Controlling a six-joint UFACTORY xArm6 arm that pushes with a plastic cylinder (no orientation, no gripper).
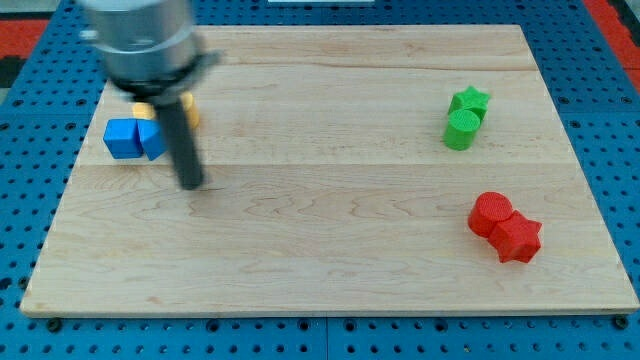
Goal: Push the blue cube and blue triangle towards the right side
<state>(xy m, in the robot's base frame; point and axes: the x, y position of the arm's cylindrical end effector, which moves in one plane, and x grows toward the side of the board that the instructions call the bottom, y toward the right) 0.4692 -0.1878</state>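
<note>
Roughly at the start: my tip (191, 184) sits just right of the 2 blue blocks, on the wrong side for a rightward push.

Blue cube (122, 138) and blue triangle (152, 140) are touching, side by side, upper left of the frame near the wooden board's (330, 280) left edge; neither looks moved far yet. No claw on this rig, just a bare rod, so nothing is clenched or grasped. Yellow blocks (190, 110) peek out behind the rod, partly hidden, shapes unclear. Green star (470, 99) w/ green cylinder (461, 130) upper right, 2 red blocks (505, 228) lower right, well apart from the blues. Next move, I'd judge: swing round to the blues' left side w/o clipping them, then push right, keeping both together.
</note>
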